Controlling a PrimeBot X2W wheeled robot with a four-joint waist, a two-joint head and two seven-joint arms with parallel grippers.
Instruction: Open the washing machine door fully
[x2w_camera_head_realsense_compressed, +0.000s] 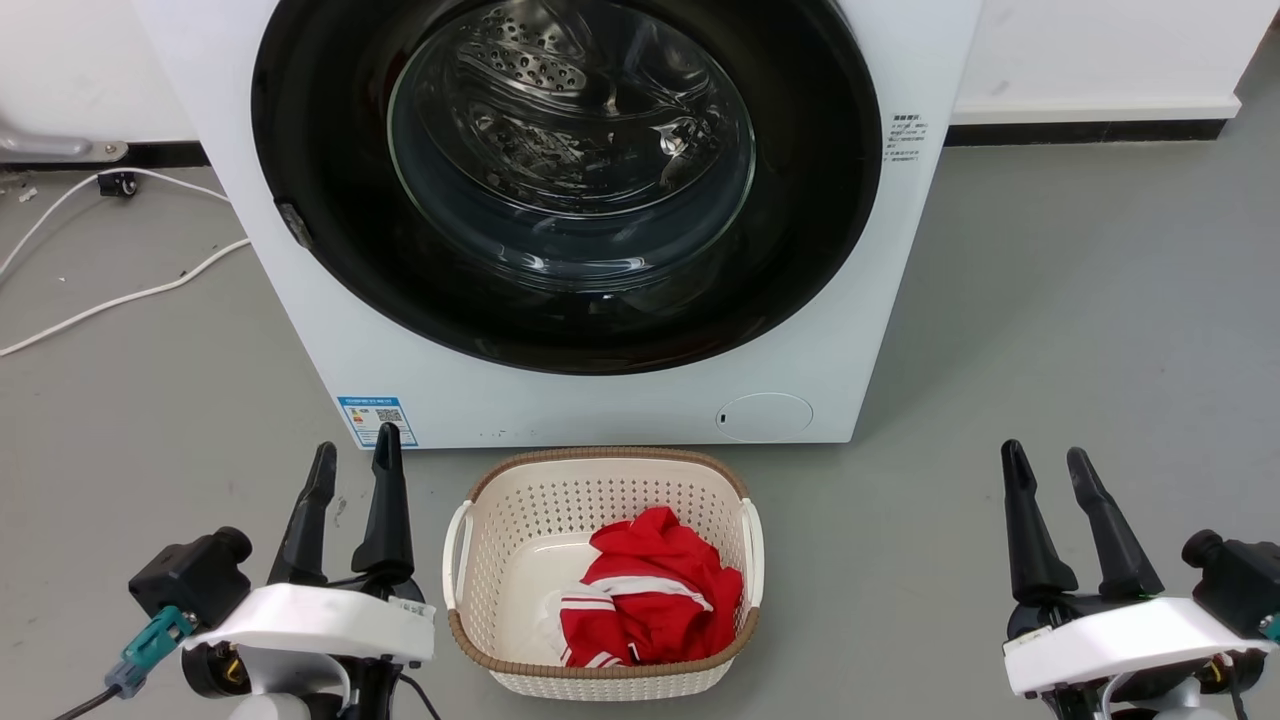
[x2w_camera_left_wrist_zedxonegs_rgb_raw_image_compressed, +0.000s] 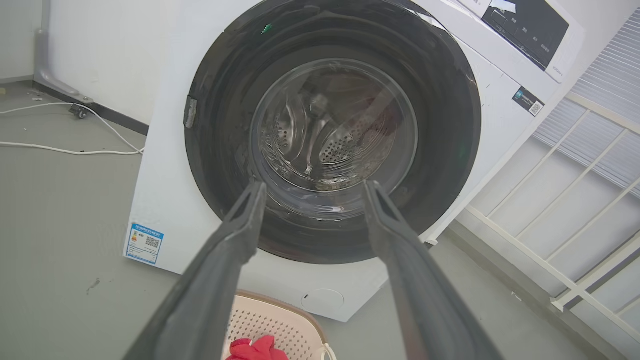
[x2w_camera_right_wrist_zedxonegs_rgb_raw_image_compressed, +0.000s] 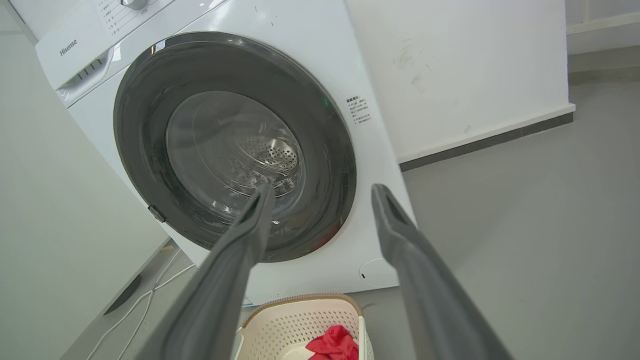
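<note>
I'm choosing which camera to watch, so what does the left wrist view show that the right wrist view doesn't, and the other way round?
Left wrist view, not the right: the dark display panel on top of the washing machine, and a white railing beside it.
Right wrist view, not the left: the Hisense logo and a silver dial.
Both: the washing machine door, closed, the steel drum behind its glass, the small round white flap, and the cream laundry basket holding red clothing.
</note>
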